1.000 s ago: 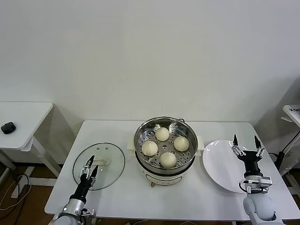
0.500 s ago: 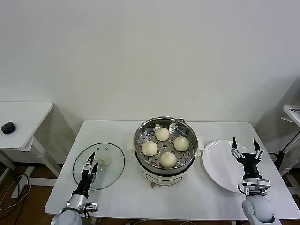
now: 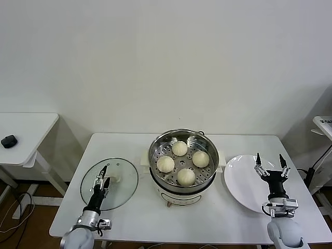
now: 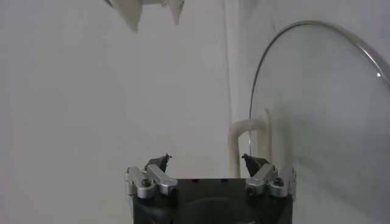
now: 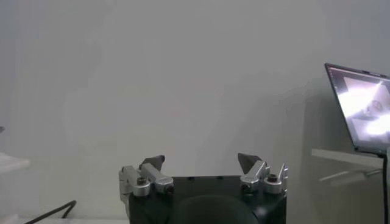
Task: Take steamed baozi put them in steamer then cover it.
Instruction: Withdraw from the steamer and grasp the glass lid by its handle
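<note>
Several cream-white baozi (image 3: 179,148) sit in the shiny steamer (image 3: 162,139) on its cream cooker base at the table's middle. The cover (image 3: 122,189), a clear glass lid with a cream handle (image 3: 113,178), lies flat on the table to the left. My left gripper (image 3: 102,174) stands open just over the lid, beside the handle and holding nothing. In the left wrist view the gripper (image 4: 207,159) is open, with the handle (image 4: 244,137) and the cover (image 4: 323,122) close ahead. My right gripper (image 3: 269,157) points level, open and empty, over the white plate (image 3: 244,181); in its wrist view the gripper (image 5: 201,161) faces a bare wall.
The white plate lies right of the steamer near the table's right edge. A side table (image 3: 26,127) with a small black object (image 3: 8,140) stands at the far left. A lit screen (image 5: 362,106) shows in the right wrist view.
The left gripper has tipped more upright, its tips edging toward the lid's handle. The right gripper has sunk slightly toward the front edge. Both stay open.
</note>
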Motion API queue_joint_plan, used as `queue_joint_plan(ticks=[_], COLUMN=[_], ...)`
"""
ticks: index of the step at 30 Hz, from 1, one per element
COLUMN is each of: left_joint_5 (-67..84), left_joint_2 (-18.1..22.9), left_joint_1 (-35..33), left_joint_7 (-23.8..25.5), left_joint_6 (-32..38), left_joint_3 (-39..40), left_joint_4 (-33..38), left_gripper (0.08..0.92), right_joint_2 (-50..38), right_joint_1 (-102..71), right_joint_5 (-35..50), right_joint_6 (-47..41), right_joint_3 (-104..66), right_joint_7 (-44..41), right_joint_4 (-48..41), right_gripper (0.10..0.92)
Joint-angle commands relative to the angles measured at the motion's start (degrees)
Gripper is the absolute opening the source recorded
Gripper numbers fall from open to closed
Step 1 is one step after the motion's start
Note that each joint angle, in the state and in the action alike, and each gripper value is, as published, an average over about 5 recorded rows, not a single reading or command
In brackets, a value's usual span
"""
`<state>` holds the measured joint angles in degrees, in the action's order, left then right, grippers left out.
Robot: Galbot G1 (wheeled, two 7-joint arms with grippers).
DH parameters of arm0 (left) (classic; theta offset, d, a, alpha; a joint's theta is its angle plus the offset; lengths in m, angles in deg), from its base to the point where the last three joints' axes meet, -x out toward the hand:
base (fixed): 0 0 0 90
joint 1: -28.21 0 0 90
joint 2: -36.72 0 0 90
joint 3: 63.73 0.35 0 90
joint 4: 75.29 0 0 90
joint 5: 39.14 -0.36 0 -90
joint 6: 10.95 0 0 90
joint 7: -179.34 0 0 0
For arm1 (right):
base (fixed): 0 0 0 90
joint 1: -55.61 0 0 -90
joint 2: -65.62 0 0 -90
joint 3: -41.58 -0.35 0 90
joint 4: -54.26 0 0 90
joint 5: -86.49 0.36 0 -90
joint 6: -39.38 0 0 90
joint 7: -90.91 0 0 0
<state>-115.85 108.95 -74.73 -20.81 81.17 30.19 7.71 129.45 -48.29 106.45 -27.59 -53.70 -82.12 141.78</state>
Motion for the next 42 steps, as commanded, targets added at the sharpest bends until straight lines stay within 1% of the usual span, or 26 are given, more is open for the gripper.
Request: queue_joint_plan(ticks=[1, 10, 19, 22, 38, 42], left_joint_5=[0.2, 0.3, 0.7, 1.4, 4.4, 5.3], left_joint_2=[0.4, 0.1, 0.1, 0.0, -0.1, -0.1], left_joint_1=[1.8, 3.7, 4.2, 4.3, 5.3, 5.4], left_joint_7=[-0.3, -0.2, 0.7, 1.3, 2.2, 2.2], left_joint_6=[-0.5, -1.0, -1.3, -1.6, -1.7, -1.6], left_joint_3=[0.6, 1.5, 1.9, 2.1, 2.8, 2.7], left_joint_4=[-1.1, -3.4, -4.1, -4.4, -7.2, -7.0], left_gripper=[0.823, 0.823, 0.813, 0.759, 0.294, 0.205], right_joint_2=[0.3, 0.3, 0.3, 0.2, 0.4, 0.5], right_joint_1=[-0.1, -0.2, -0.3, -0.1, -0.4, -0.4], right_joint_5=[-0.5, -0.8, -1.2, -1.2, -1.6, -1.8], right_joint_6=[0.1, 0.1, 0.2, 0.2, 0.6, 0.9], right_joint_3=[0.0, -0.3, -0.5, -0.5, -0.8, -0.7], right_joint_7=[-0.1, -0.2, -0.2, -0.3, -0.6, -0.7], right_joint_4=[-0.2, 0.1, -0.1, -0.3, -0.9, -1.2], right_gripper=[0.823, 0.823, 0.823, 0.823, 0.823, 0.823])
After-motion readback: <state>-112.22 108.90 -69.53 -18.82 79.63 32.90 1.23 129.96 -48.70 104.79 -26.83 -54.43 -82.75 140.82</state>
